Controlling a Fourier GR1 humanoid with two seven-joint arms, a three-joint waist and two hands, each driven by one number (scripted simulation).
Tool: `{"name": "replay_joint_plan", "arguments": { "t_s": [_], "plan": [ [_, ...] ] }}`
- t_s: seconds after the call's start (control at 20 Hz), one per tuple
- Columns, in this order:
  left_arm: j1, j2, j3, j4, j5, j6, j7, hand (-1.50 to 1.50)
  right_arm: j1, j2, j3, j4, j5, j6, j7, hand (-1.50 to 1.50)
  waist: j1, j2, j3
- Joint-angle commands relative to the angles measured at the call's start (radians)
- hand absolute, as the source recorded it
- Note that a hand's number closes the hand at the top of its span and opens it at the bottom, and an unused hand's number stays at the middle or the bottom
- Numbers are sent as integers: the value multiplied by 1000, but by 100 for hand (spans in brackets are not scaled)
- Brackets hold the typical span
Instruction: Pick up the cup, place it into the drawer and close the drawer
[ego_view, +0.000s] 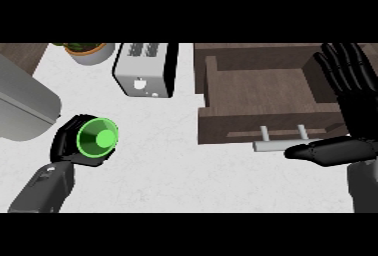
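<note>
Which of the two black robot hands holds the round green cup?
The left robot hand: its fingers curl round the round green cup. The right robot hand stands open by the brown wooden drawer.

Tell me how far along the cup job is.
Done: the drawer stands open, empty. In hand: the left hand is curled round the green cup, at the left of the counter. Left: put it in the drawer and shut it. The right hand rests open near the drawer handle.
</note>
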Motion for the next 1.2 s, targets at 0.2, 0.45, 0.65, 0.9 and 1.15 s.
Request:
{"name": "replay_joint_plan", "arguments": {
  "t_s": [0.2,0.45,0.65,0.9,1.15],
  "plan": [
    [51,-144,89,-37,79,122,-226,150,4,-42,-53,55,-32,39,-28,-150,26,-8,4],
    [-71,-182,40,-123,68,69,-95,150,57,-15,-22,-29,-13,17,-7,-150,28,-19,6],
    [-111,-190,-7,-248,60,78,27,150,98,-19,-16,-62,-3,26,-4,-150,41,-26,7],
    [-183,-266,-79,-413,57,115,214,150,84,-4,-23,4,27,3,-48,-150,53,-28,8],
    [-299,-297,-172,-552,95,229,424,150,57,-11,-39,48,33,-2,-63,-150,50,-28,8]
  ]
}}
